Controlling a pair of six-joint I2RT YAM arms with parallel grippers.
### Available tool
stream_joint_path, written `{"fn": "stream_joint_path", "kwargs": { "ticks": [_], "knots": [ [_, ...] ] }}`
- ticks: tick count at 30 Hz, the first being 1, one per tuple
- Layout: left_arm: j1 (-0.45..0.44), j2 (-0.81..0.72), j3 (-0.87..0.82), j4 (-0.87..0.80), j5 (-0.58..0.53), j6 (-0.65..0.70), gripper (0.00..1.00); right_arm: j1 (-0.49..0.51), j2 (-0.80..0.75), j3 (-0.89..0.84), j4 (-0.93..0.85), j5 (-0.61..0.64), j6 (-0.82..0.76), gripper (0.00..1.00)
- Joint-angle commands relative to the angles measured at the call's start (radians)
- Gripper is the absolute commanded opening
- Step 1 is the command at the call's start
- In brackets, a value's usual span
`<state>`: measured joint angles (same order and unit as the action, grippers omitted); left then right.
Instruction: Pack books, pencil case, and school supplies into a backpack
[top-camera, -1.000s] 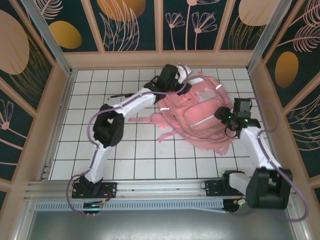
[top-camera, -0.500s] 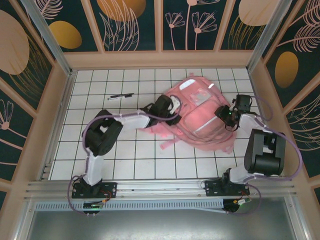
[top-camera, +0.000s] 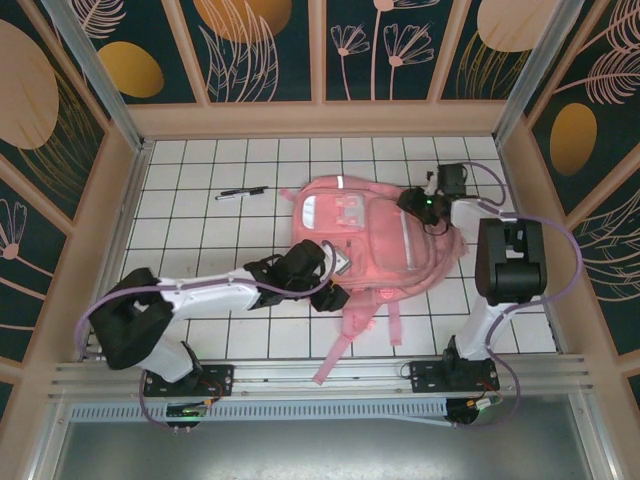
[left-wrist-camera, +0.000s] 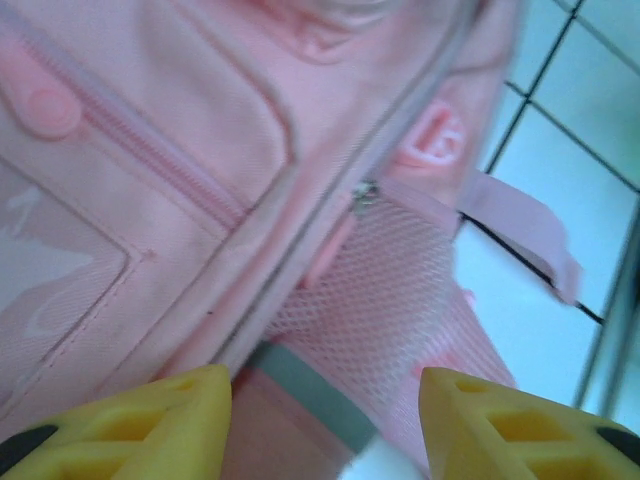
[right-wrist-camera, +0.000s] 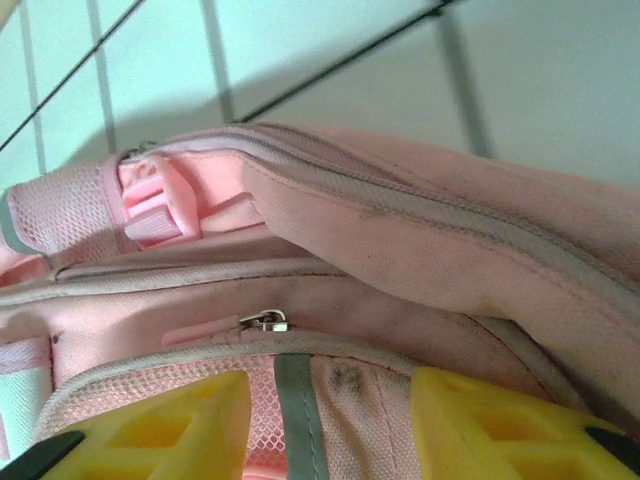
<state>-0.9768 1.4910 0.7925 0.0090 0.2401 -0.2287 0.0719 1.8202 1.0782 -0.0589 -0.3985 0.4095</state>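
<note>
The pink backpack (top-camera: 365, 225) lies flat mid-table with its clear front panel facing up; its fabric also shows in the left wrist view (left-wrist-camera: 190, 170) and the right wrist view (right-wrist-camera: 420, 230). My left gripper (top-camera: 338, 280) (left-wrist-camera: 325, 420) is open at the bag's near-left edge, its yellow fingers either side of a mesh side pocket (left-wrist-camera: 390, 290). My right gripper (top-camera: 415, 205) (right-wrist-camera: 330, 420) is partly closed at the far-right corner, over a grey strip and a zipper pull (right-wrist-camera: 265, 320). Two loose pens lie far left. The books and pencil case are out of view.
Pink straps (top-camera: 338, 352) trail from the bag toward the near edge, between the two arm bases. Wooden walls (top-camera: 115, 200) ring the white tiled table (top-camera: 200, 230). The right arm's elbow (top-camera: 510, 260) stands close by the bag's right side.
The backpack has been turned and dragged toward the near left, its straps now pointing at the near edge. My left arm swung nearer with it; my right gripper moved toward the far side.
</note>
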Motion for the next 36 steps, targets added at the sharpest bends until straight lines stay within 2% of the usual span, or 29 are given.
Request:
{"fn": "stream_joint_path", "kwargs": {
  "ticks": [1,4,6,9,12,14,17,19,20,23,24,27,29,30,32,33,34,36],
  "knots": [
    [-0.003,-0.154,-0.017,-0.043,-0.005,0.106,0.53,0.121,0.077,0.017,0.061,-0.096,0.081,0.45],
    [-0.003,-0.254,-0.041,-0.070,-0.171,0.283,0.57,0.173,0.134,0.071,0.122,-0.214,0.085,0.44],
    [-0.003,-0.271,-0.058,-0.089,-0.230,0.432,0.59,0.200,0.144,0.131,0.071,-0.218,0.045,0.45],
    [-0.003,-0.247,-0.084,-0.102,-0.266,0.620,0.60,0.206,0.092,0.176,-0.020,-0.155,-0.010,0.54],
    [-0.004,-0.205,-0.080,-0.142,-0.281,0.698,0.59,0.202,-0.017,0.174,-0.140,0.006,-0.050,0.59],
    [-0.003,-0.186,-0.086,-0.185,-0.272,0.715,0.60,0.209,-0.114,0.147,-0.231,0.189,-0.097,0.75],
    [-0.003,-0.184,-0.110,-0.225,-0.260,0.710,0.62,0.214,-0.264,0.073,-0.301,0.453,-0.130,0.80],
    [-0.002,-0.185,-0.134,-0.216,-0.284,0.695,0.64,0.214,-0.362,0.030,-0.337,0.649,-0.086,0.85],
    [-0.003,-0.179,-0.148,-0.204,-0.300,0.693,0.68,0.207,-0.409,0.015,-0.356,0.710,-0.068,0.99],
    [-0.003,-0.135,-0.171,-0.146,-0.356,0.693,0.74,0.171,-0.527,-0.042,-0.426,0.768,0.033,0.99],
    [-0.003,-0.105,-0.175,-0.120,-0.363,0.698,0.74,0.145,-0.566,-0.064,-0.439,0.732,0.058,0.99],
    [-0.003,-0.006,-0.161,-0.068,-0.429,0.670,0.74,0.092,-0.640,-0.102,-0.427,0.482,0.066,0.92],
    [-0.003,0.053,-0.130,-0.065,-0.458,0.638,0.68,0.103,-0.674,-0.130,-0.407,0.343,0.086,0.85],
    [-0.003,0.069,-0.118,-0.067,-0.446,0.629,0.61,0.113,-0.685,-0.144,-0.396,0.283,0.091,0.82],
    [-0.003,0.081,-0.096,-0.081,-0.400,0.608,0.30,0.139,-0.699,-0.179,-0.372,0.134,0.091,0.74],
    [-0.003,0.073,-0.092,-0.084,-0.384,0.598,0.20,0.150,-0.698,-0.187,-0.376,0.083,0.092,0.70],
    [-0.003,0.058,-0.089,-0.090,-0.354,0.586,0.10,0.163,-0.697,-0.200,-0.383,0.032,0.088,0.67],
    [-0.001,0.014,-0.085,-0.098,-0.311,0.556,0.00,0.190,-0.698,-0.222,-0.398,-0.036,0.063,0.60]
  ]
}}
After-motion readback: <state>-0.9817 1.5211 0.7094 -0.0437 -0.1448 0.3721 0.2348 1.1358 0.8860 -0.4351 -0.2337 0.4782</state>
